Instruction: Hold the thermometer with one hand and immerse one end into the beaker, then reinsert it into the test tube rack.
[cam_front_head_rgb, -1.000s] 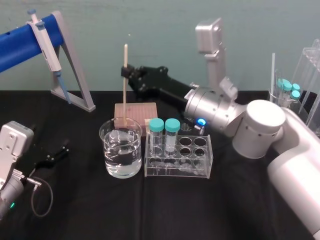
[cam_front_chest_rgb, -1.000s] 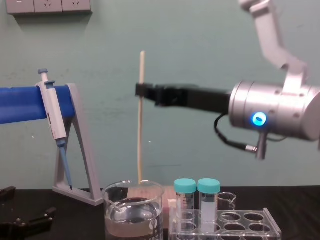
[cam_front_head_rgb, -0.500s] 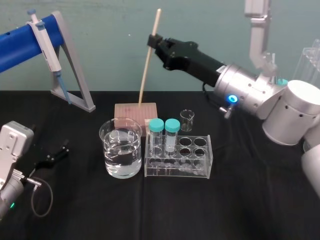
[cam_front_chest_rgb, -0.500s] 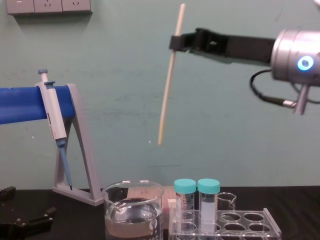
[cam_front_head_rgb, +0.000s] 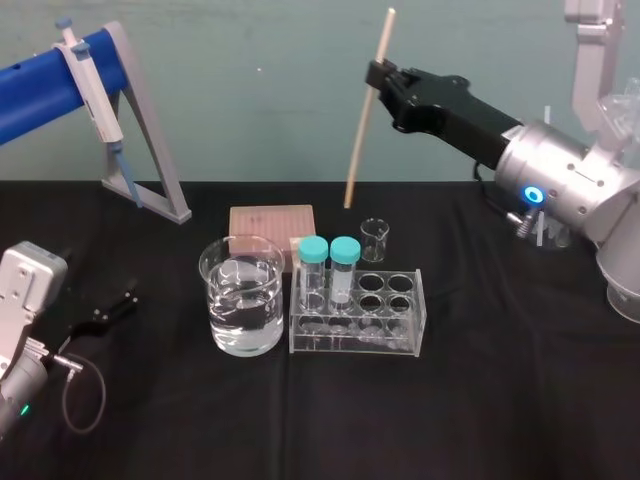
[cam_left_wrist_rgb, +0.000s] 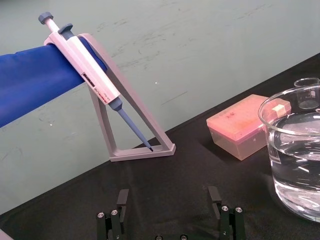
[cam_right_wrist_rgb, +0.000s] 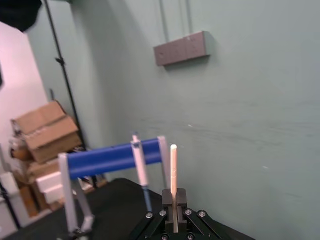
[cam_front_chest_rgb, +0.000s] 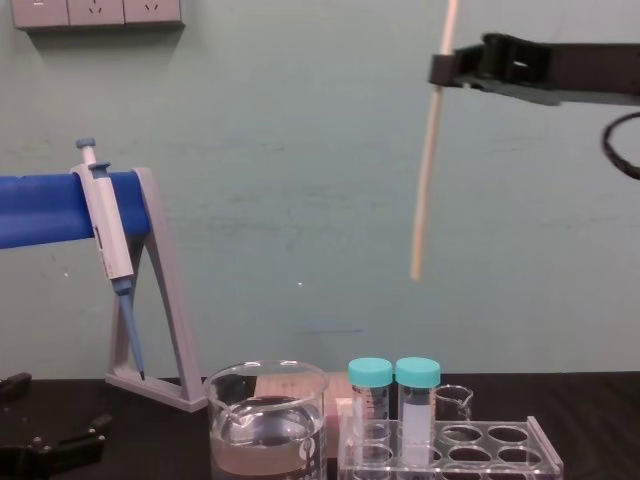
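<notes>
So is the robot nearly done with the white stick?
About halfway. A second ago the thin cream-white thermometer stood in the wide glass beaker, so dipping looks done. Now the black right gripper holds it tilted in the air. Still left: slotting it into the clear acrylic test tube rack. The open left gripper idles at table level.

Green wall behind a black-draped table
A plain teal-green wall (cam_front_head_rgb: 250, 100) ran behind the table (cam_front_head_rgb: 480, 400), which was covered in black cloth. In the chest view a row of white sockets (cam_front_chest_rgb: 95, 12) sat high on the wall at the left. The right wrist view showed a grey box (cam_right_wrist_rgb: 181, 48) fixed to the wall with two thin conduits (cam_right_wrist_rgb: 163, 17) rising from it, a black pole (cam_right_wrist_rgb: 59, 61) before a paler pinkish wall (cam_right_wrist_rgb: 22, 75), and stacked cardboard boxes (cam_right_wrist_rgb: 42, 132) below
</notes>
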